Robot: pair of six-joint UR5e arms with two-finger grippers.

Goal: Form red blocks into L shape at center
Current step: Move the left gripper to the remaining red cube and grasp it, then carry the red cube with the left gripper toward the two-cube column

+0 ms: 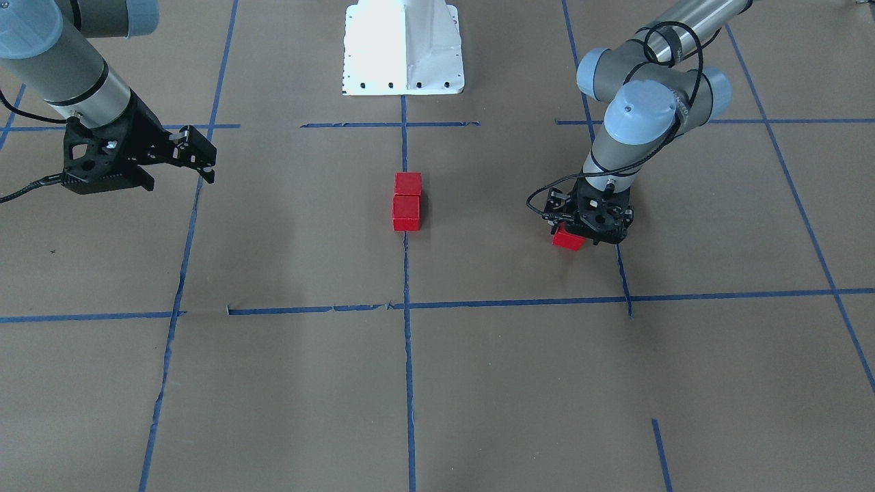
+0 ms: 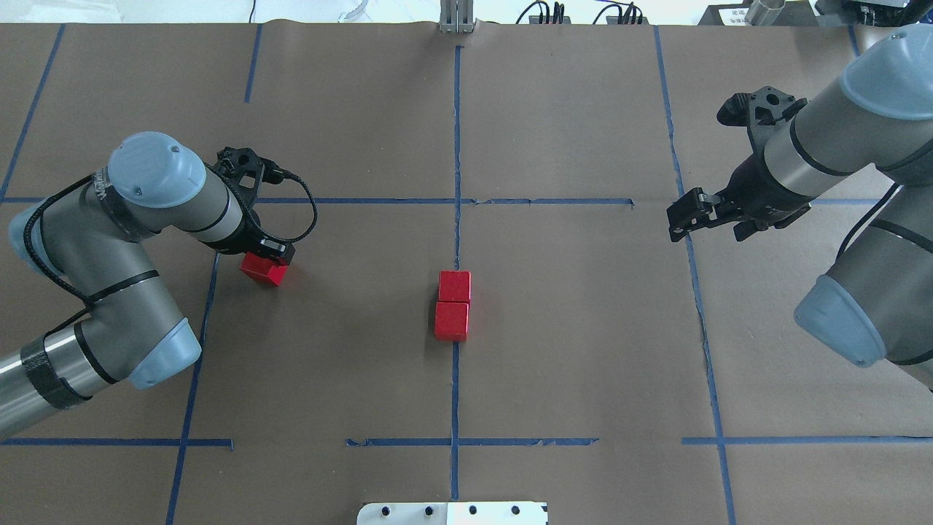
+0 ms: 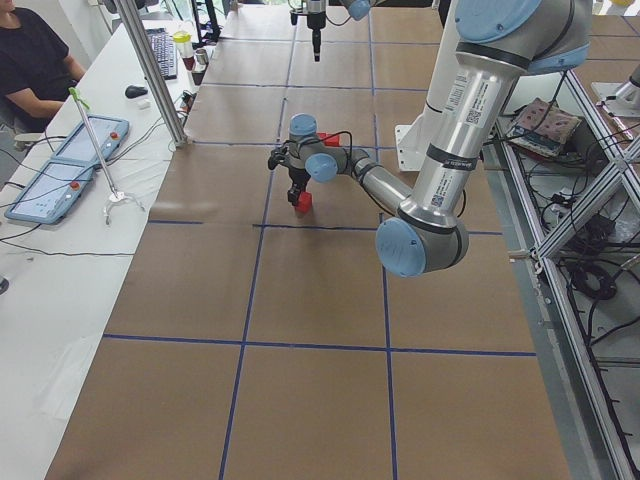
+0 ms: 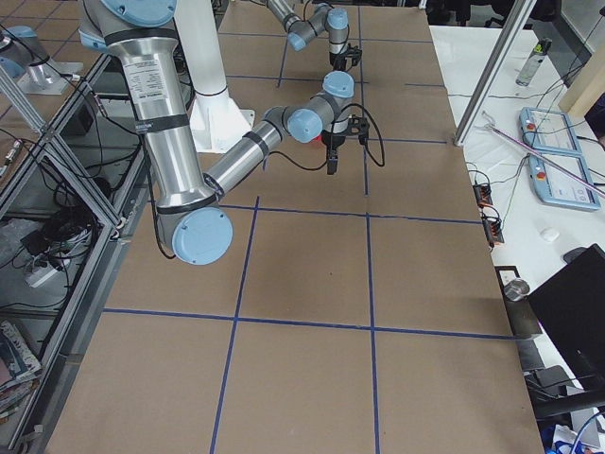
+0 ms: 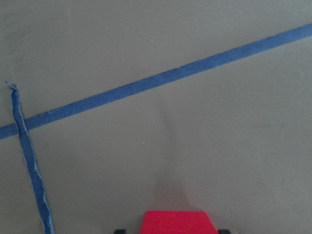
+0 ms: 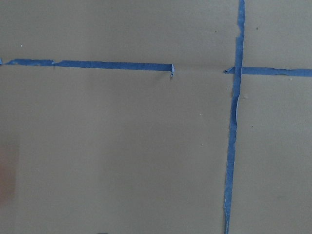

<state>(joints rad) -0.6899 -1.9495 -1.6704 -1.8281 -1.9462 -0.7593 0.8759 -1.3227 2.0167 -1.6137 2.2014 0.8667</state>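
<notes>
Two red blocks (image 2: pixel 453 303) sit touching in a short line on the vertical blue tape line at the center (image 2: pixel 525 306); they also show in the front view (image 1: pixel 407 200). My left gripper (image 2: pixel 271 257) is closing on the third red block (image 2: pixel 264 269), far left of the center. That block shows tilted under the gripper head in the front view (image 1: pixel 567 238) and at the bottom edge of the left wrist view (image 5: pixel 176 222). My right gripper (image 2: pixel 705 223) is open and empty, held above the paper to the right of the center.
The white robot base (image 1: pixel 403 48) stands on the center line at my side of the table. Blue tape lines (image 2: pixel 543 201) divide the brown paper into a grid. Operators' tables with tablets (image 3: pixel 70 165) lie beyond the far edge.
</notes>
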